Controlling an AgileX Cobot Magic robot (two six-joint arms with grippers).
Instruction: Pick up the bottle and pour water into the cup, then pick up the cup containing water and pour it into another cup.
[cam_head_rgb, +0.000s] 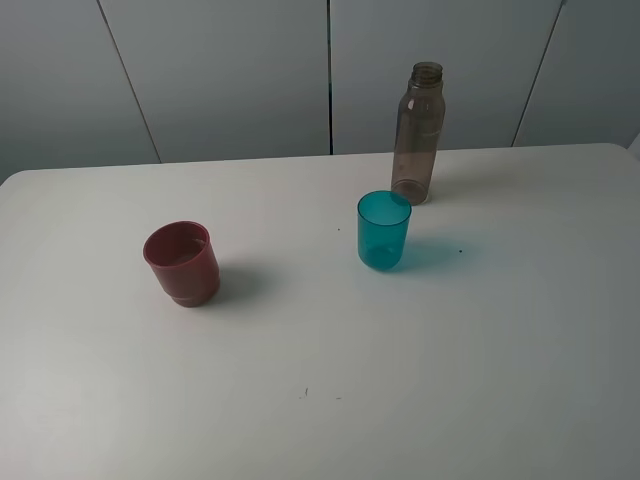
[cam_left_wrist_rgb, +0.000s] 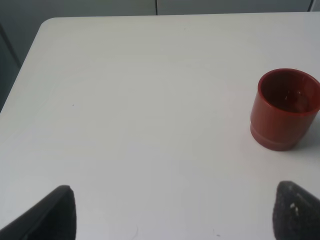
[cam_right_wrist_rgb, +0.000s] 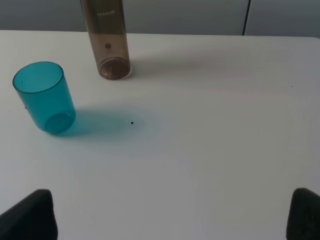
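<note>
The smoky-grey bottle (cam_head_rgb: 417, 133) stands upright and uncapped at the back of the white table (cam_head_rgb: 320, 400). The teal cup (cam_head_rgb: 384, 229) stands upright just in front of it. The dull-red cup (cam_head_rgb: 181, 263) stands upright to the left. Neither arm shows in the exterior high view. In the left wrist view my left gripper (cam_left_wrist_rgb: 177, 220) is open and empty, with the red cup (cam_left_wrist_rgb: 286, 110) ahead and off to one side. In the right wrist view my right gripper (cam_right_wrist_rgb: 170, 215) is open and empty, with the teal cup (cam_right_wrist_rgb: 44, 96) and the bottle's lower half (cam_right_wrist_rgb: 107, 40) ahead of it.
Grey wall panels (cam_head_rgb: 230, 70) rise behind the table's back edge. The table's rounded corner and side edge (cam_left_wrist_rgb: 30, 50) show in the left wrist view. A small dark speck (cam_right_wrist_rgb: 132, 123) lies on the table beside the teal cup.
</note>
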